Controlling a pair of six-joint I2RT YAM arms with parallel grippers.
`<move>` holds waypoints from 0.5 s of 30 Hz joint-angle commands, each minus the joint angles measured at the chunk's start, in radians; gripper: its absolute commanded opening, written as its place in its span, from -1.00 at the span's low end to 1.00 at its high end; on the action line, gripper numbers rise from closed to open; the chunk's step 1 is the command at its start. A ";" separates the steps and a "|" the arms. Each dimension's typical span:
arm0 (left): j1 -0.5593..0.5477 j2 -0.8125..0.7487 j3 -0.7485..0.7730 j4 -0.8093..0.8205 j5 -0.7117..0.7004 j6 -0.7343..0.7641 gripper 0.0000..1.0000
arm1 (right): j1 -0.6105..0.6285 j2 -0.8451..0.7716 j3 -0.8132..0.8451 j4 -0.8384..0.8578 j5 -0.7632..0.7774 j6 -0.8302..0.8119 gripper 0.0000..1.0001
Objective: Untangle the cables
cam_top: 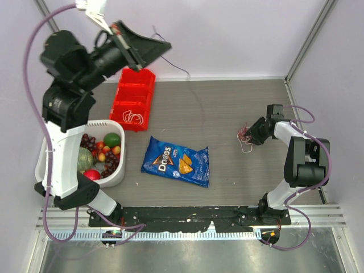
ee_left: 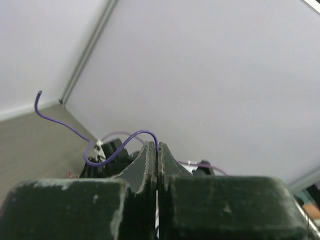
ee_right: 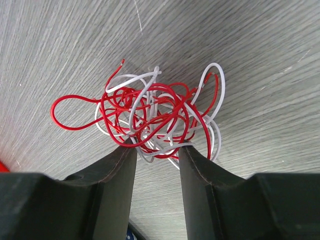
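Observation:
A tangle of red and white cables (ee_right: 155, 112) lies on the wooden table at the right (cam_top: 244, 136). My right gripper (ee_right: 157, 147) is low over it and open. Its fingertips touch the near edge of the tangle, and a few strands cross the gap between them. From above, the right gripper (cam_top: 253, 133) sits just right of the bundle. My left gripper (ee_left: 157, 146) is raised high at the back left (cam_top: 162, 48), shut on a thin purple cable (ee_left: 65, 124). That purple cable (cam_top: 181, 68) trails down toward the table.
A red bin (cam_top: 136, 91) at the back left holds a small coil of white cord (cam_top: 135, 117). A white basket (cam_top: 118, 170) of fruit stands at the left. A blue chip bag (cam_top: 176, 162) lies mid-table.

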 commanded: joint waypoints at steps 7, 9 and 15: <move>0.255 -0.040 0.029 0.248 0.245 -0.283 -1.00 | -0.012 -0.045 0.037 -0.017 0.042 -0.038 -0.04; 0.272 -0.033 -0.002 0.211 0.236 -0.283 -1.00 | -0.005 -0.085 0.050 -0.045 0.042 -0.057 0.05; 0.398 -0.008 -0.109 0.131 0.248 -0.326 -1.00 | 0.088 -0.237 0.124 -0.166 0.013 -0.068 0.44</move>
